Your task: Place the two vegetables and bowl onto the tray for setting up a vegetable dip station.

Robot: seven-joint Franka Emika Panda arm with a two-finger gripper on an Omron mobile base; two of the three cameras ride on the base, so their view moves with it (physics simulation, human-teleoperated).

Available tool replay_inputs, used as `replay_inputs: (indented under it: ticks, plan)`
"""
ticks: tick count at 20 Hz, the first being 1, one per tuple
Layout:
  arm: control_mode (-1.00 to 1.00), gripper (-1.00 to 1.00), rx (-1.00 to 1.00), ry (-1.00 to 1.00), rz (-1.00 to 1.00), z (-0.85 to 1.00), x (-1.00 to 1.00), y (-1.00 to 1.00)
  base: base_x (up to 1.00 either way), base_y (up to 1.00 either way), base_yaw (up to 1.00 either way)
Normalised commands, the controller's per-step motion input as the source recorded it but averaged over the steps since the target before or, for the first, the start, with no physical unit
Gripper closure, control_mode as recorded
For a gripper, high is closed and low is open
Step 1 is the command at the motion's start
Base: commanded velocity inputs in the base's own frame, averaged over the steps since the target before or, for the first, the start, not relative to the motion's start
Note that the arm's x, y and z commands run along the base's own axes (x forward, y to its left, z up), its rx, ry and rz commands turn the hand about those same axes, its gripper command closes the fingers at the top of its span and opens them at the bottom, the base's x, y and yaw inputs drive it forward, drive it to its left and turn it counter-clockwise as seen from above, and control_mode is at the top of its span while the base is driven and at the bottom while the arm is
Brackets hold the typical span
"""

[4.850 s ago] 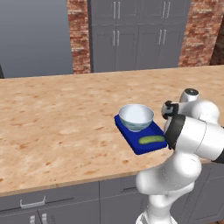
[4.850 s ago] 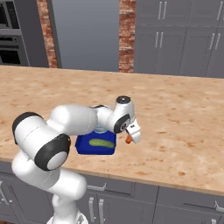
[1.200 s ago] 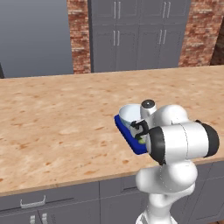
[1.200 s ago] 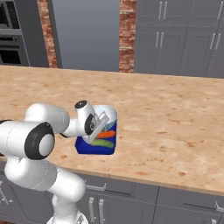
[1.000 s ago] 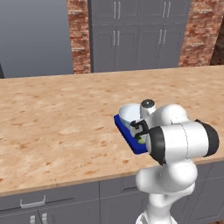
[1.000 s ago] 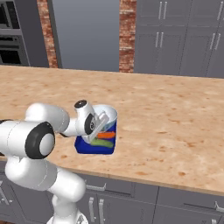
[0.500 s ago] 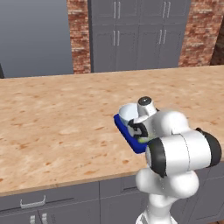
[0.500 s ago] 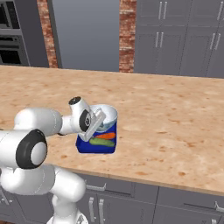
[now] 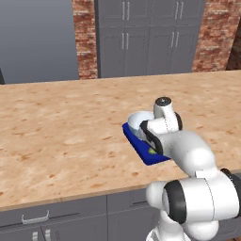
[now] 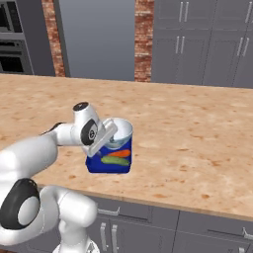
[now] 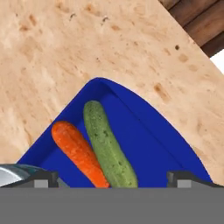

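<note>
My claw (image 11: 112, 178) is open wide and holds nothing. I can see its two dark tips far apart at the bottom of the hand view, with the veggies lying between them and a bit ahead.

The blue tray (image 11: 144, 135) sits on the tabletop (image 10: 188, 128), near the front edge. On it lie the green cucumber (image 11: 107, 146) and the orange carrot (image 11: 78, 151), side by side and touching. Their long sides run away from my claw, toward the far corner of the tray. The carrot is on the bowl's side of the cucumber. In the right base view I can see both of them lying across the front part of the tray (image 10: 108, 165), just in front of the bowl (image 10: 118, 134).

The bowl sits on the back part of the tray, and my claw (image 10: 105, 135) hangs right beside it, over the veggies. In the left base view the arm hides most of the tray (image 9: 141, 148), but the bowl (image 9: 139, 121) peeks out behind the wrist.

I think all three things are on the tray now. So my next move is just to lift straight up and away, and not bump the bowl.
</note>
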Motion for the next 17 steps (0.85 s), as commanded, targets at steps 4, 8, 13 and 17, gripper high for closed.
replay_inputs:
  ticks: [4,8,13,17]
  plan:
    - [-1.0,-1.0,0.15,0.04,-0.12,0.37,-0.27,0.0,0.0,0.0,0.0]
    - [-1.0,-1.0,0.17,-0.03,-0.19,0.09,-0.52,0.0,0.0,0.0,0.0]
    - [-1.0,-1.0,0.16,-0.13,-0.24,0.18,-0.34,0.19,0.0,0.0,0.0]
    - [-1.0,-1.0,0.07,-0.14,-0.33,0.01,0.12,0.23,0.0,0.0,0.0]
